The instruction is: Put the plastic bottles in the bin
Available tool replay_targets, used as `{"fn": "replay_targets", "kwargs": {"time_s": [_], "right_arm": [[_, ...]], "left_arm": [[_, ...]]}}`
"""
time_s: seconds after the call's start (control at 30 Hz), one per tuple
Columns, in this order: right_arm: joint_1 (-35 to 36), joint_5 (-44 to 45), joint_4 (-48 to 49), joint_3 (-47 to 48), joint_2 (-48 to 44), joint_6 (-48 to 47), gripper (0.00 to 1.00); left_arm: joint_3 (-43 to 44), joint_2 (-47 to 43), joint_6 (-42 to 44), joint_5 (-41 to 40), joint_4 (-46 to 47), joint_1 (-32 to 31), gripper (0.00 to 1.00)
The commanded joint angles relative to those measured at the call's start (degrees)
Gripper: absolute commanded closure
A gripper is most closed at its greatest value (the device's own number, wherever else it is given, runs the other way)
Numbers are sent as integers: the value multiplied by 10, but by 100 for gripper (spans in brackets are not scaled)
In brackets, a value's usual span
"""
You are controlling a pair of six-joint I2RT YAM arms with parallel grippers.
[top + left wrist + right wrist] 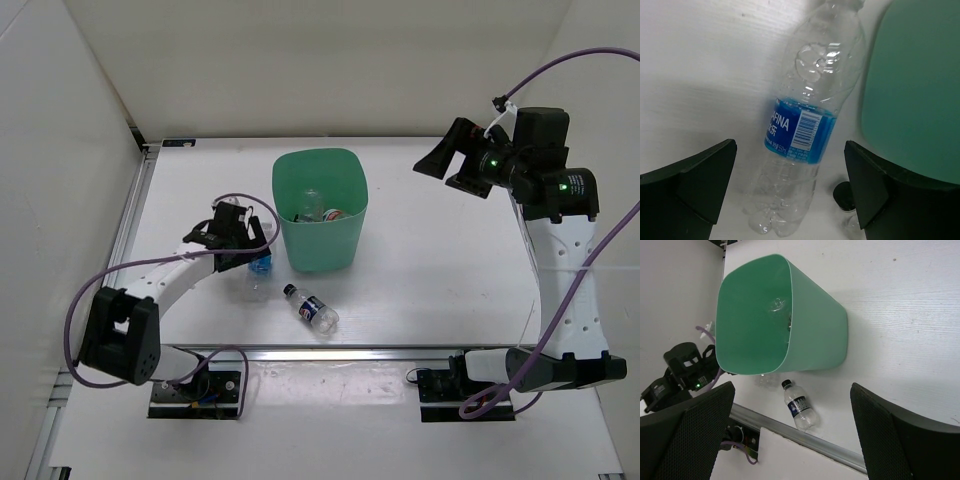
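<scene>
I see my left claw (790, 150) spread wide over the blue-label bottle (800, 131) (lying flat) beside the bin (320, 240); my right claw (440, 162), also released, hangs near the desk's far right corner.

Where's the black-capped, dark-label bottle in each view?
Top external: dark-label bottle lies just in front of the bin.
Left wrist: only a black cap, likely its own, bottom right of centre.
Right wrist: lower centre, below the bin.
Shared landmark: the bin.
</scene>
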Motion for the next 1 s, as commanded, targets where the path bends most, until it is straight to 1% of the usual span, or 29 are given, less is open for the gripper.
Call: {"fn": "replay_targets", "kwargs": {"time_s": [0.0,0.1,0.13,0.17,0.2,0.27,0.3,0.37,0.4,0.47,0.5,0.53,0.57,0.6,0.63,0.67,0.73,0.77,0.8,0.83,0.87,0.9,0.97], "right_arm": [[-3,-11,15,-4,-3,-9,0],[-3,-11,15,8,2,-9,0],[-3,-11,15,8,2,-9,0],[-3,-11,15,8,2,-9,0],[-3,-11,15,13,2,-9,0],[-3,-11,10,13,7,-9,0],[-3,-5,10,18,7,-9,0],[-3,-5,10,18,7,-9,0],[-3,0,10,18,7,-9,0],[-3,0,10,18,7,-9,0],[-3,0,4,13,7,-9,0],[-3,0,4,13,2,-9,0],[-3,0,4,7,2,-9,0],[-3,0,4,7,2,-9,0],[-3,0,4,7,2,-9,0],[-3,0,4,1,2,-9,0],[-3,-6,10,-5,2,-9,0],[-3,-6,11,-5,2,-9,0],[-3,-6,11,-5,2,-9,0],[-3,-6,17,-5,2,-9,0],[-3,-6,17,-5,2,-9,0],[-3,-6,17,-10,2,-3,0],[-3,-6,22,-10,2,-3,0]], "left_arm": [[-14,16,-4,29,26,1,0],[-14,46,-9,57,32,1,0],[-14,57,-4,75,32,1,4],[-9,77,2,83,32,1,10],[-9,84,8,90,26,1,26],[-9,71,8,83,11,18,40],[-9,56,8,70,5,24,42],[8,7,-8,34,-31,41,42],[47,-6,-17,13,-57,41,42],[96,-37,-31,-38,-109,41,42],[142,-73,-37,-53,-109,35,42],[168,-89,-37,-65,-109,35,42],[194,-101,-37,-72,-114,35,42],[254,-108,-28,-79,-114,35,40],[286,-108,-20,-84,-114,35,40],[351,-87,-12,-74,-114,29,40],[413,-58,0,-62,-114,17,40],[441,-42,7,-55,-114,-1,40],[495,-6,12,-48,-114,-10,40],[520,13,12,-48,-114,-20,40],[541,32,12,-32,-114,-39,40],[581,67,12,-32,-114,-51,40],[613,98,18,-32,-114,-81,40]]}}
